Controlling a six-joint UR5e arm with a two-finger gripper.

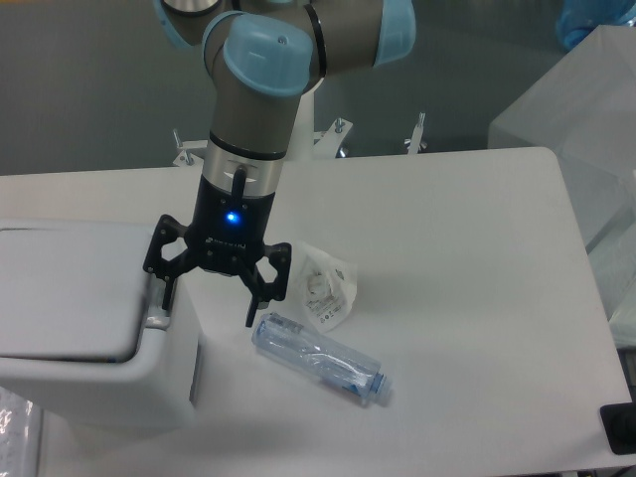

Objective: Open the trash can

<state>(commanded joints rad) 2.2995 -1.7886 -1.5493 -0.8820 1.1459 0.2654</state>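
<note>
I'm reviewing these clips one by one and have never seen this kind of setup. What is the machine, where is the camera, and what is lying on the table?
The machine is a single robot arm with grey and light-blue joints. At its end sits a black two-finger gripper, fingers spread open and holding nothing. One fixed camera looks down at the white table from the front.

At the left edge stands the trash can, a large white bin with a flat lid. One of the gripper's fingers is down at the grey push-tab on the lid's right edge, and a dark gap shows under the lid's front edge.

Right of the bin lie a clear plastic bottle on its side and a crumpled white wrapper.
</note>
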